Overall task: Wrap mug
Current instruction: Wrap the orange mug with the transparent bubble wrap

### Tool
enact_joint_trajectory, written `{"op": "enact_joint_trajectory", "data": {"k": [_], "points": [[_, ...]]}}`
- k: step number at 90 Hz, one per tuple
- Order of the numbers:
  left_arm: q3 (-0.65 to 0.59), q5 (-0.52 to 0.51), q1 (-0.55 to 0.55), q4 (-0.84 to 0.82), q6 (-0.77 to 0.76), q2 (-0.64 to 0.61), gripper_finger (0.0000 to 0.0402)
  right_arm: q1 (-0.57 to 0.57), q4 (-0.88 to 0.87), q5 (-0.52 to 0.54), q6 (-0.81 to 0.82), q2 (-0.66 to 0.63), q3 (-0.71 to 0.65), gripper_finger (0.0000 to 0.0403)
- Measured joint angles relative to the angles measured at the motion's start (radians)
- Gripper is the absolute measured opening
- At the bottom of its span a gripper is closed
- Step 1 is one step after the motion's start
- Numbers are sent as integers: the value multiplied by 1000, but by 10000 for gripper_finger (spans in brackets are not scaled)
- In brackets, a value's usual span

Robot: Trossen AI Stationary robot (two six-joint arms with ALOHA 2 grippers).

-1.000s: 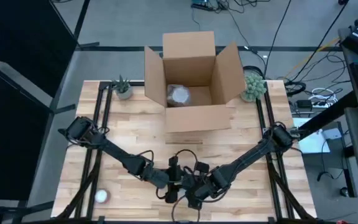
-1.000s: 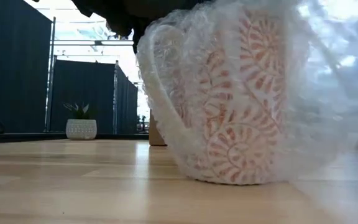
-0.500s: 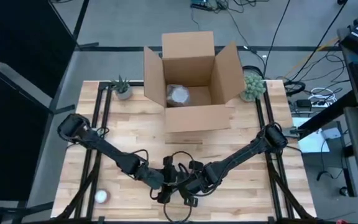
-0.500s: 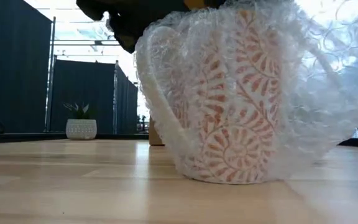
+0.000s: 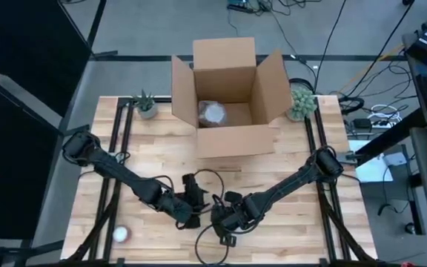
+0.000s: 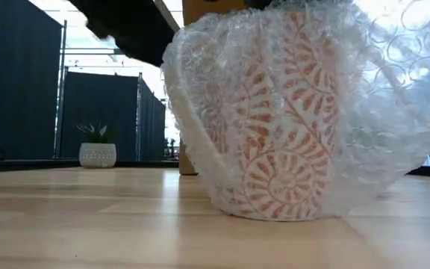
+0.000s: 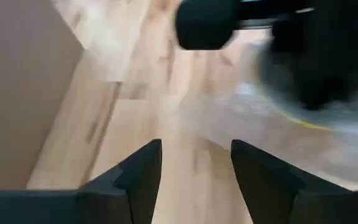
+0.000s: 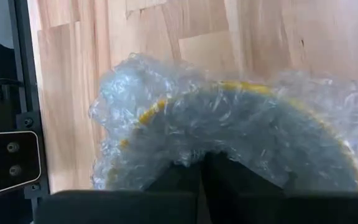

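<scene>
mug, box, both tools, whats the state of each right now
mug: upright on the table, covered in bubble wrap
cardboard box: flaps open, a wrapped bundle inside
left tool: open, holding nothing, off the mug
right tool: shut on the bubble wrap at the mug's rim

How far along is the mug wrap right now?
Mostly done: bubble wrap already covers the mug standing on the table. In hand: the right tool is shut on the wrap at the rim; the left tool is open, clear. Left: securing loose wrap, maybe boxing.
</scene>
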Motion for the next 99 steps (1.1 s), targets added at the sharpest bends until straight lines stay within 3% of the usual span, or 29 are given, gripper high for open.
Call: {"op": "enact_joint_trajectory", "data": {"k": [29, 57, 85, 99], "points": [[-3, 32, 20, 244, 32, 98, 183, 9, 2, 3, -14, 0, 0, 0], [-3, 25, -20, 316, 66, 70, 183, 14, 3, 3, -24, 0, -1, 0], [2, 144, -37, 336, 53, 98, 183, 13, 7, 0, -26, 0, -1, 0], [6, 157, -38, 348, 30, 141, 183, 13, -23, -10, -38, 6, 33, 0]]}}
